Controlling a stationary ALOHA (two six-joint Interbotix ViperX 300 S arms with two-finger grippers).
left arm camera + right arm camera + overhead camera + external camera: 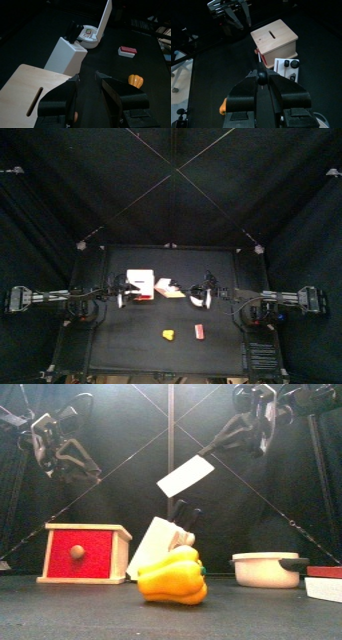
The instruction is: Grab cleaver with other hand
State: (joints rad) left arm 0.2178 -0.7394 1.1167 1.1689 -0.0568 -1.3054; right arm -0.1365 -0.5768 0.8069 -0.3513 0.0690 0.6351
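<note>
1. Nearest in the front view, a pepper (174,576) sits on the table, low centre.
2. Above it, mid-frame, the cleaver (187,475) hangs tilted in the air. The right hand (261,75) is clamped on its handle end.
3. It looks light, stiff and thin, with slick flat faces. The blade's free end seems the best place to pinch.
4. The left hand (88,80) is apart and holds nothing.
5. The front view shows the blade broadside, whereas the right wrist view shows only its thin edge.

Yellow pepper (174,576), red drawer box (86,552)
</note>
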